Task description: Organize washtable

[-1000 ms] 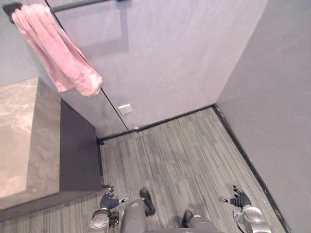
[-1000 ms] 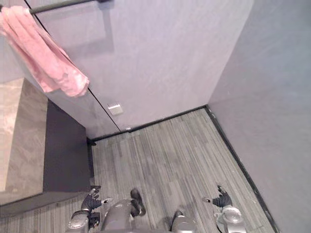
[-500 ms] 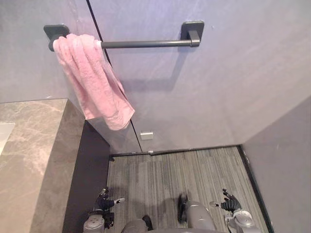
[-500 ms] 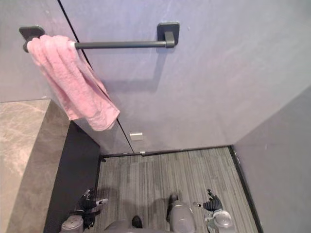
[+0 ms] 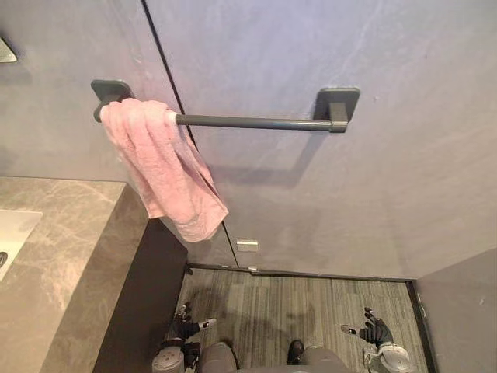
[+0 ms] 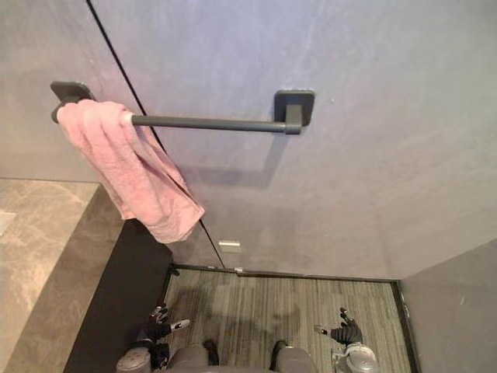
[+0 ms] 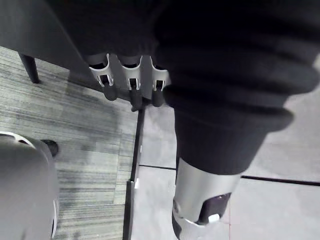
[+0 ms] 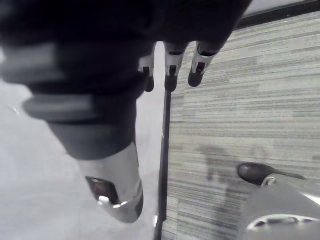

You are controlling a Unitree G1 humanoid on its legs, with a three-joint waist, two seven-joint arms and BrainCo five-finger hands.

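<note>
Down low near the floor, left hand [image 5: 185, 329] hangs at the robot's side; its fingers [image 7: 133, 95] are straight and relaxed and hold nothing. Right hand [image 5: 377, 332] hangs on the other side in the same state: fingers [image 8: 170, 75] loosely spread, nothing in them. Both are well apart from the counter and from the towel.

Outward from the left hand: dark cabinet front [image 5: 144, 311], then the marble counter [image 5: 70, 249] above it, on the robot's left. A corner of the white basin [image 5: 14, 231] is set into the counter top. No loose item is visible on the part of the counter top in view; what lies on the rest of it I cannot tell.

Above the counter's end, a pink towel [image 5: 167, 167] hangs from the left end of the towel bar [image 5: 248, 121]. It is bunched and slanting, not spread flat along the bar.

Progress (judgement): no handling is under way. If the towel is part of the job, it is not yet straightened. Whether the counter is already sorted cannot be settled from these views.

Count:
- hands: 2, both free
- pink towel: 1
- towel bar: 1, on 2 wall mounts
- counter: 1
- basin: 1 (corner only)
- small wall plate [image 5: 247, 245]: 1, low on the wall
</note>
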